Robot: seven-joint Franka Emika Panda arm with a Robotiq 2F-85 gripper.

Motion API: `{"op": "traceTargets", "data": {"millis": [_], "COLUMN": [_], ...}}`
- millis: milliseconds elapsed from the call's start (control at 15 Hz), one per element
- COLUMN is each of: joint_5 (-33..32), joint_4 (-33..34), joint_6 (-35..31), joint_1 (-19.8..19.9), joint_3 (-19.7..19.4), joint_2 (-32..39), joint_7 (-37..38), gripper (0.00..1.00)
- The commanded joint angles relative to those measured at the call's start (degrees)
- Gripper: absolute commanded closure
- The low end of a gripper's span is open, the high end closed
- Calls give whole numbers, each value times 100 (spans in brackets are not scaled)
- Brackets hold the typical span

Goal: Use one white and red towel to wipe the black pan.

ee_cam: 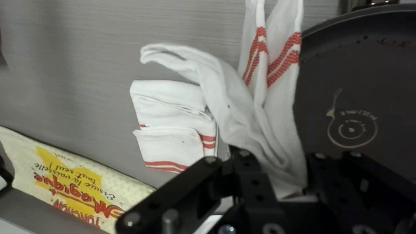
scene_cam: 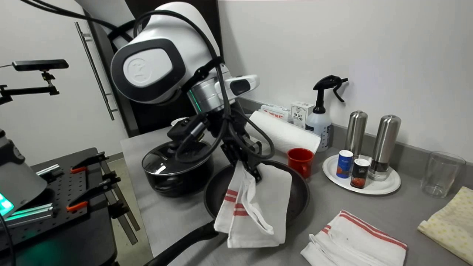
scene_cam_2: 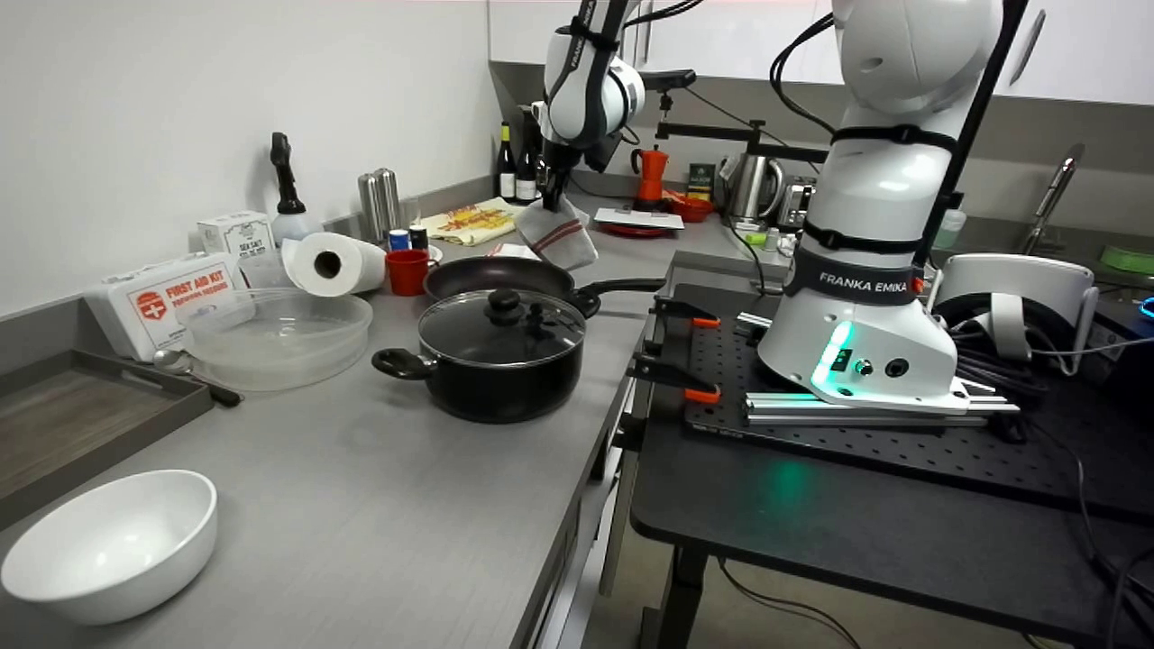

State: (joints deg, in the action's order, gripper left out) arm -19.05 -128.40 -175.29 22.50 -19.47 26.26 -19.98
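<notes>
At the centre of an exterior view, the black two-fingered gripper [scene_cam: 249,170] grasps a soft white towel with red stripes [scene_cam: 258,210], its folds hanging across the round black frying pan [scene_cam: 300,190] just below centre; whether they touch is unclear. A folded white-and-red cloth [scene_cam: 356,240] lies lower right, a deep black lidded pot [scene_cam: 184,183] left of centre.

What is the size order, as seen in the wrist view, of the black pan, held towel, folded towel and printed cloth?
1. Black pan, cut off by the picture's edge
2. Held towel, probably enlarged by nearness
3. Folded towel, partly covered, and printed cloth: too alike to rank
</notes>
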Motion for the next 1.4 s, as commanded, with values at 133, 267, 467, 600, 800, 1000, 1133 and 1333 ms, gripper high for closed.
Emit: {"op": "traceTargets", "data": {"millis": [133, 267, 467, 600, 800, 1000, 1133, 1333], "joint_5": [-533, -580, -553, -450, -467, -135, 120, 387], "joint_4": [-922, -1084, -1118, -944, -556, -269, 16, 439], "joint_6": [-202, -94, -45, 29, 182, 626, 971, 1378], "joint_1": [-370, -389, -407, -347, -399, 113, 437, 729], "joint_3": [-23, 103, 191, 233, -4, 493, 844, 1173], "joint_2": [-850, -1037, -1058, -881, -519, -290, -53, 318], "joint_7": [-421, -571, -683, -667, -481, -968, -1290, -1742], "gripper": [97, 97, 97, 97, 97, 97, 97, 97]}}
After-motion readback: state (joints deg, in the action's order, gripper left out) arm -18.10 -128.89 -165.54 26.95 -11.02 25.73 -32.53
